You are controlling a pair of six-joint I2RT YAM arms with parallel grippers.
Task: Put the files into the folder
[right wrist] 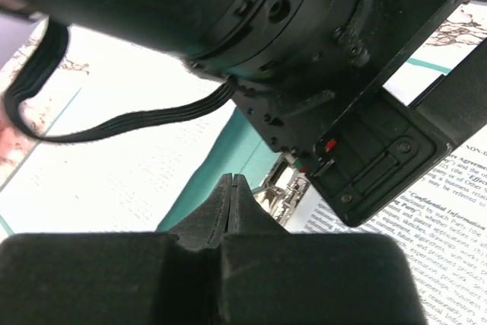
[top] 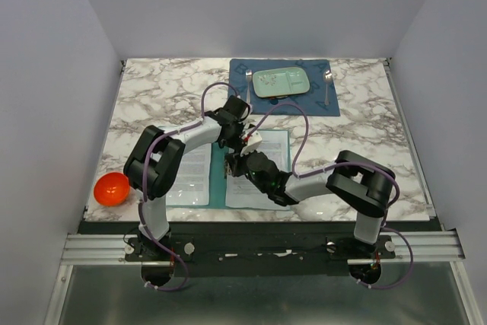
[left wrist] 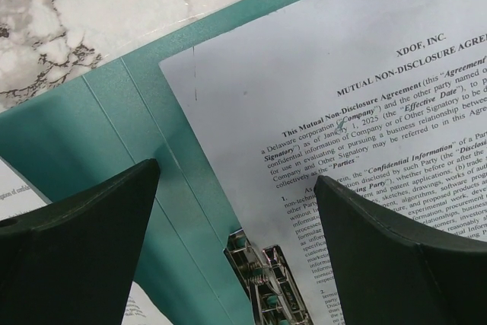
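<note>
The teal folder (top: 218,182) lies open on the marble table, with a white printed file on its left leaf (top: 186,176) and another on its right leaf (top: 272,154). My left gripper (top: 247,141) hangs open over the centre crease. In the left wrist view its wide-apart fingers (left wrist: 84,249) frame the folder (left wrist: 91,127), the non-disclosure sheet (left wrist: 342,74) and a metal clip (left wrist: 262,279). My right gripper (top: 233,162) is shut with nothing between its fingers. Its tip (right wrist: 232,182) sits low beside the clip (right wrist: 285,192), under the left arm's wrist.
A dark blue placemat (top: 316,100) at the back holds a pale green plate (top: 281,81), a fork (top: 249,85) and a spoon (top: 327,85). An orange bowl (top: 111,189) rests near the table's front left corner. Grey walls close in both sides.
</note>
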